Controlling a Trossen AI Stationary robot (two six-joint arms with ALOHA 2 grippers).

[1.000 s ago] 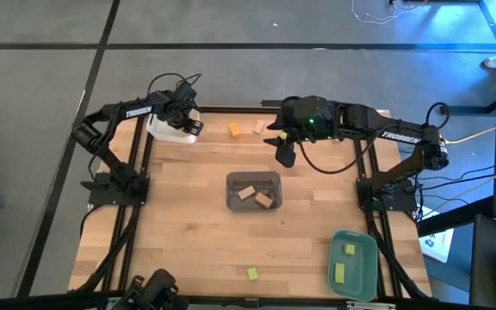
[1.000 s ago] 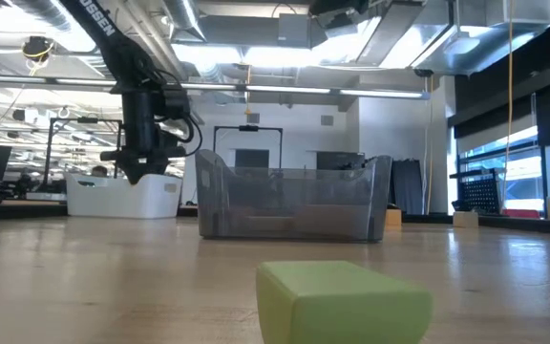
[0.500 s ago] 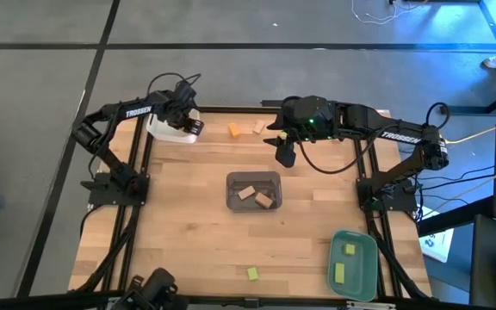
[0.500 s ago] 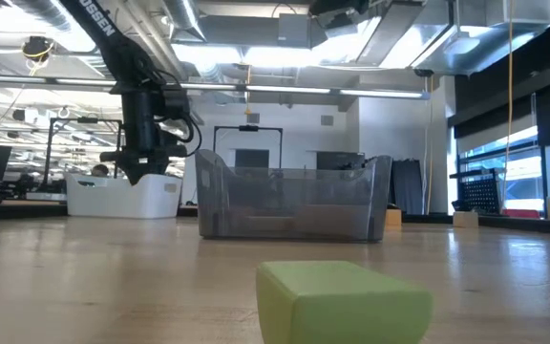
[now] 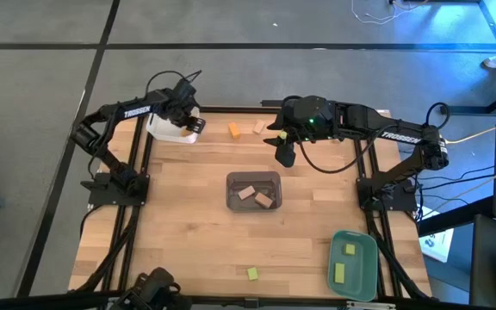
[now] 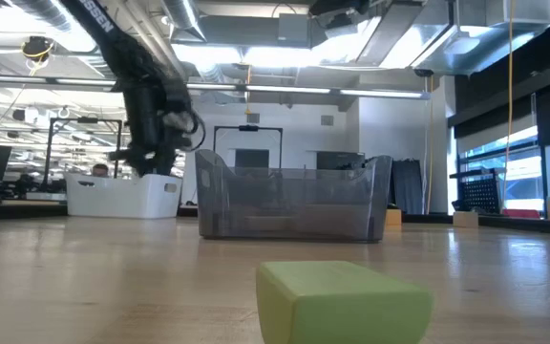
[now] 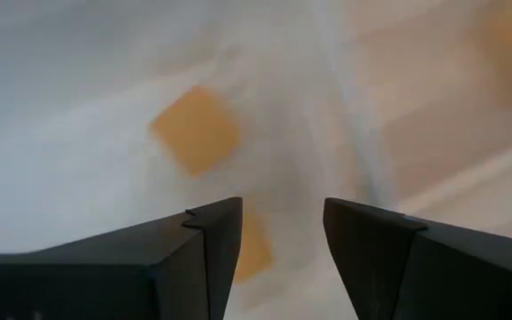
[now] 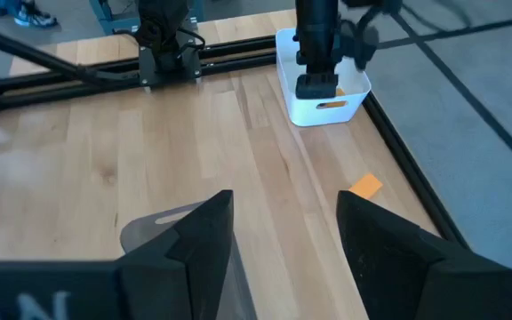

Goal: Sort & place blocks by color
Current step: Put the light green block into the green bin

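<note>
While most of the small coloured blocks already sit in trays, you still have loose ones to sort: an orange cube and a pale tan wooden piece lie on the wooden worktop near its far edge, and a light yellow-green cube rests alone near the front edge. Two tan blocks lie in the clear grey tray at the centre, two yellow-green blocks in the teal tray at the front right, and orange pieces in the white tray at the far left corner. Your left pincer hangs over that white tray with its jaws apart and nothing between them. Your right pincer hovers just beyond the grey tray, jaws wide and empty.
</note>
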